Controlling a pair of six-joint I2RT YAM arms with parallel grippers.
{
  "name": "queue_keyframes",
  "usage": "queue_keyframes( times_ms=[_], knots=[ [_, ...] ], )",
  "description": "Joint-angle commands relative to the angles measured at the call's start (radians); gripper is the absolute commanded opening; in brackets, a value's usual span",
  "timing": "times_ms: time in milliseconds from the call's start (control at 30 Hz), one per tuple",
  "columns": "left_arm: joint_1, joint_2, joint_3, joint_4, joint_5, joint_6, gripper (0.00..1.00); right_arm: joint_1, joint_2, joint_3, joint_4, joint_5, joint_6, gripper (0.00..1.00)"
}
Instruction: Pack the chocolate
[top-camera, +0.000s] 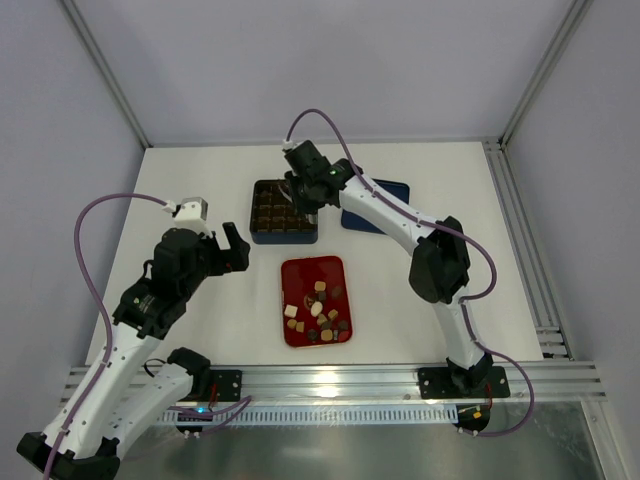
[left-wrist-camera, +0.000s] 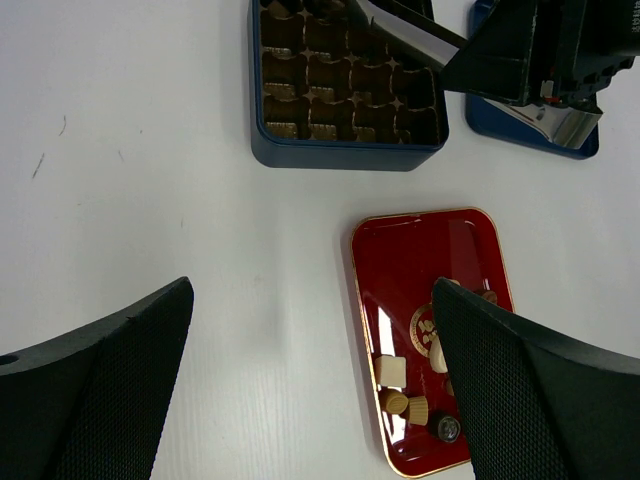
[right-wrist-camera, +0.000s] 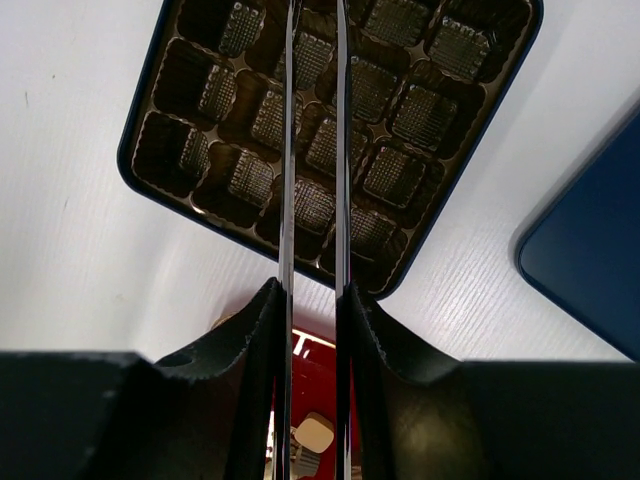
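My left tool (left-wrist-camera: 312, 300) hangs over the white bench (left-wrist-camera: 150, 150) with its fingers wide apart, gripping nothing. The chocolates (left-wrist-camera: 405, 395) lie loose at the end of the red tray (left-wrist-camera: 420, 250) nearer my bases. They sit beneath the tool's right-hand finger, which hides some of them. My right tool (right-wrist-camera: 312, 150) reaches over the dark blue box (top-camera: 285, 237), well apart from the chocolates. Its two thin metal blades are nearly together above the brown grid insert (right-wrist-camera: 400, 110). Their tips run out of view, so I cannot tell whether they pinch anything. A blue lid (right-wrist-camera: 590, 270) lies just beside the box.
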Motion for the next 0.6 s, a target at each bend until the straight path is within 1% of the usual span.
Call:
queue_keyframes(
  times_ms=[0, 33, 167, 367, 567],
  knots=[
    [-0.002, -0.008, 0.021, 0.006, -0.011, 0.002, 1.00, -0.001, -0.005, 0.033, 0.042, 0.002, -0.001, 0.33],
    [-0.002, -0.008, 0.021, 0.006, -0.011, 0.002, 1.00, -0.001, -0.002, 0.033, 0.044, 0.002, -0.001, 0.36],
    [-0.002, -0.011, 0.021, 0.005, -0.012, 0.001, 1.00, -0.001, -0.005, 0.035, 0.041, 0.012, 0.002, 0.40],
    [-0.002, -0.014, 0.021, 0.006, -0.011, 0.001, 1.00, -0.001, -0.010, 0.044, 0.033, 0.017, 0.002, 0.41],
    [-0.002, -0.018, 0.021, 0.005, -0.008, -0.002, 1.00, 0.001, -0.057, 0.052, 0.018, 0.032, -0.001, 0.40]
  ],
)
